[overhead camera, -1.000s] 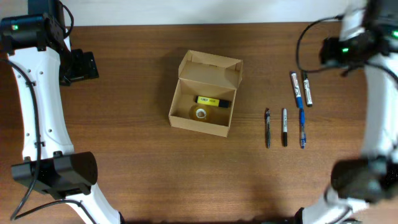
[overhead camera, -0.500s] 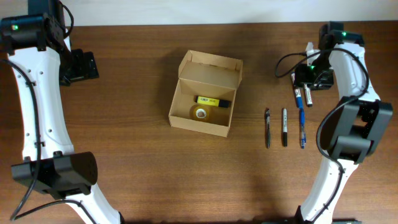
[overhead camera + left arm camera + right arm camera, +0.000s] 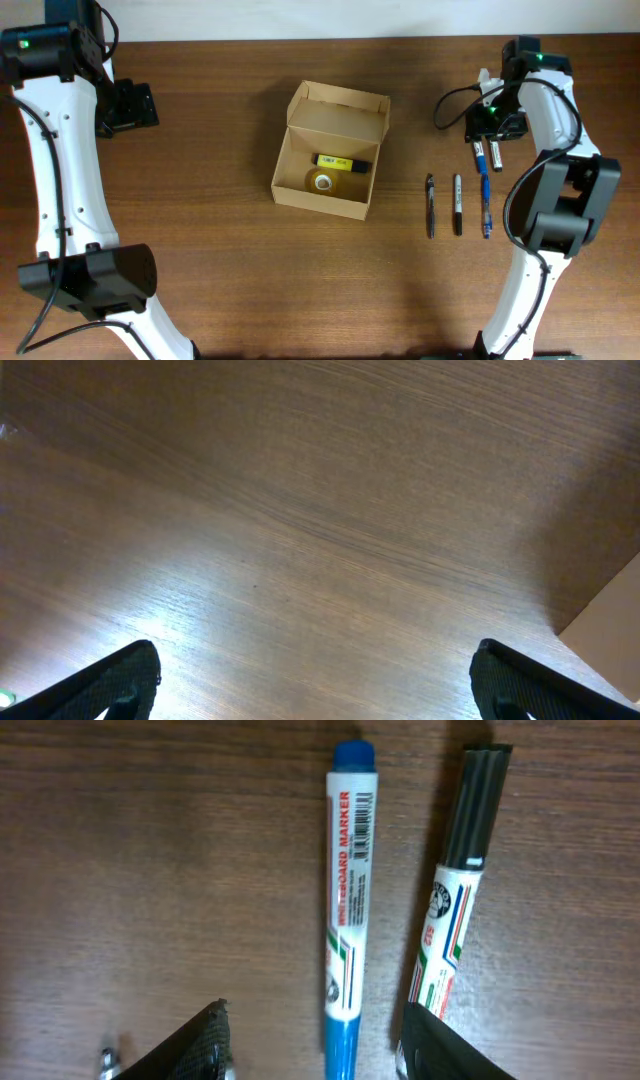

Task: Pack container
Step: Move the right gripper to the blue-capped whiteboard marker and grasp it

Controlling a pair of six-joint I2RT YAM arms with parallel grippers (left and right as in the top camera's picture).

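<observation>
Container [image 3: 325, 165] sits near the middle of the table [image 3: 220, 270], its flap lid thrown back toward the far edge so the mouth is free for dropping things in. A yellow highlighter [image 3: 342, 163] and a roll of tape [image 3: 322, 181] lie on its floor, so I judge the packing to be partly done.

Everything left to pack lies toward the right edge: 3 pens [image 3: 457, 204] in a parallel row, and 2 markers beyond them near the far right corner. I hold my right gripper [image 3: 318, 1040] low over those 2, wrist turned so the jaws straddle the blue whiteboard marker [image 3: 345, 910] across its barrel. The jaws are spread, with a gap on each side, and pinch nothing yet. That alignment is what a clean pinch on a round barrel needs, I think.

The black marker [image 3: 455, 890] lies just beside the blue one, and its lower end disappears behind 1 of my fingers [image 3: 450, 1055]. That finger could land on it or nudge it when I close.

My left gripper [image 3: 320, 690] hangs wide apart over bare wood toward the far left corner, well clear of the box, where it blocks nothing.
</observation>
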